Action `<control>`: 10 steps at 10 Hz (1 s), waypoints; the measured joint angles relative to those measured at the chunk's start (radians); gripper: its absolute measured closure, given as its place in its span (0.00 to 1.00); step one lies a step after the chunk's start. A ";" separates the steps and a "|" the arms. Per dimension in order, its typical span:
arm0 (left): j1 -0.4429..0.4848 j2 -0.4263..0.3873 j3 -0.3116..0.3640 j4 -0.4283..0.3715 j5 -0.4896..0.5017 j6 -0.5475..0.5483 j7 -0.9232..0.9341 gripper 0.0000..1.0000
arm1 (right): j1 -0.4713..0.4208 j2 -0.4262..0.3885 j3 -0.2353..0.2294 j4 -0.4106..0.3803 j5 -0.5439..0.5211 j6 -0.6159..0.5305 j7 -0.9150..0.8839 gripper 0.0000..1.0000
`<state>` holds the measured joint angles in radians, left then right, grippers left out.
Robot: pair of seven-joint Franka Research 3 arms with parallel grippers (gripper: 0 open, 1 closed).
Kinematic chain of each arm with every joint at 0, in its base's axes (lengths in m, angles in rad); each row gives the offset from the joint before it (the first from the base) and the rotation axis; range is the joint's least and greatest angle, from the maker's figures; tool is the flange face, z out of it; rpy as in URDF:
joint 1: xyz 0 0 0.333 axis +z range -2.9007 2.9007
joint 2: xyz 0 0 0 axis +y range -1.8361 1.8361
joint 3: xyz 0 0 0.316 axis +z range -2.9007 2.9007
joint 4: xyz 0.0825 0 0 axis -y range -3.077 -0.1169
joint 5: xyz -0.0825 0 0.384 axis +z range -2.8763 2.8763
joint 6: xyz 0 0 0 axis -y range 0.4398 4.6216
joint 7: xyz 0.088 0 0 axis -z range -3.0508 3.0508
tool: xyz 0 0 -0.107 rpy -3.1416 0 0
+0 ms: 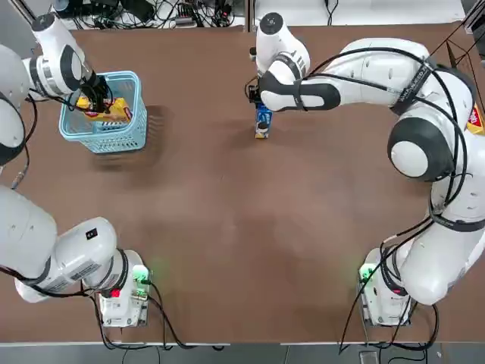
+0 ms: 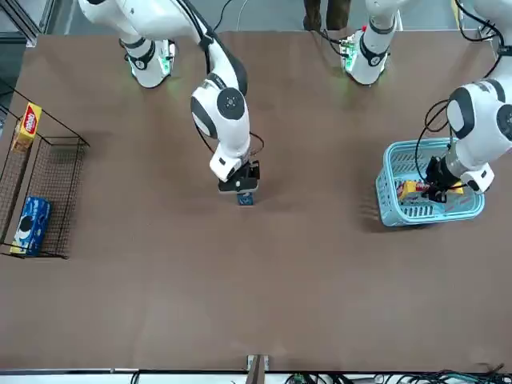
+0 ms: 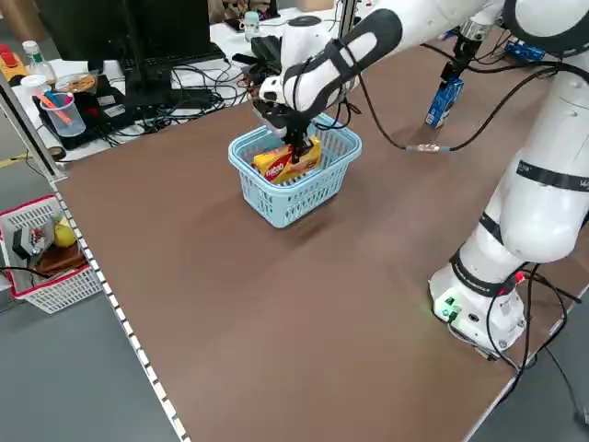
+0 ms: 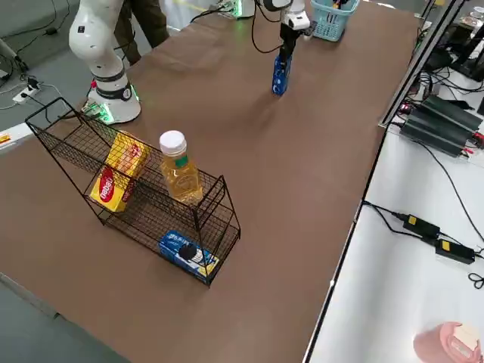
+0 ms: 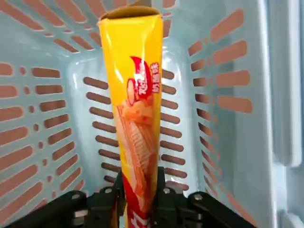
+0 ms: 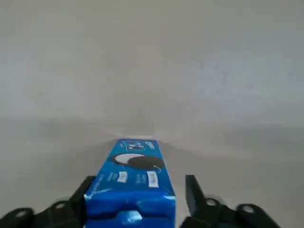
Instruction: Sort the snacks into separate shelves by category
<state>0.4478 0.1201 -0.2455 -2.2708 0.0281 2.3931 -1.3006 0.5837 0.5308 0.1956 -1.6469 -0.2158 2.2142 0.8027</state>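
My left gripper (image 1: 97, 102) reaches down into the light-blue basket (image 1: 114, 138) at the table's far left and is shut on a yellow-orange packet (image 5: 135, 95), gripping its lower end. The same packet (image 3: 285, 158) leans inside the basket. My right gripper (image 1: 260, 98) hangs over a blue packet (image 1: 263, 121) standing upright mid-table. It is open, with the packet (image 6: 133, 185) between its fingers and a gap at one finger (image 6: 190, 187). The black wire shelves (image 4: 144, 212) at the right edge hold a yellow packet (image 4: 117, 174) and a blue packet (image 4: 187, 253) on the same level.
A bottle (image 4: 179, 170) of amber liquid stands in the wire shelves, level with the packets there. Cables and power bricks (image 4: 423, 227) lie on the white bench beyond the table's right edge. A red-and-white basket (image 3: 41, 249) sits off the table's left side.
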 joint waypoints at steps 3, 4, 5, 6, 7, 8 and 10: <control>0.000 -0.081 -0.001 0.027 0.000 -0.176 -0.003 0.74 | -0.003 0.005 0.003 0.000 -0.006 0.003 0.005 0.44; 0.000 -0.100 -0.002 0.060 0.000 -0.241 -0.004 0.74 | -0.005 0.005 0.004 0.000 -0.006 0.002 0.008 0.44; 0.000 -0.111 -0.002 0.109 0.000 -0.301 -0.004 0.74 | -0.007 0.005 0.006 0.000 -0.006 0.002 0.011 0.44; -0.001 -0.116 -0.003 0.166 0.000 -0.350 -0.004 0.74 | -0.010 0.004 0.007 0.001 -0.006 0.000 0.010 0.44; 0.000 -0.116 -0.010 0.218 0.000 -0.384 -0.004 0.74 | -0.015 0.002 0.007 0.006 -0.009 -0.029 -0.002 0.47; -0.001 -0.116 -0.031 0.264 0.000 -0.405 -0.004 0.74 | -0.025 -0.002 0.007 0.019 -0.011 -0.087 -0.047 0.48; -0.003 -0.107 -0.091 0.333 0.000 -0.425 -0.032 0.74 | -0.068 -0.016 0.007 0.073 -0.012 -0.249 -0.215 0.51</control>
<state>0.4448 0.0129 -0.3362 -1.9377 0.0281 1.9685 -1.3324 0.5152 0.5145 0.2022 -1.5742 -0.2276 1.9651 0.5882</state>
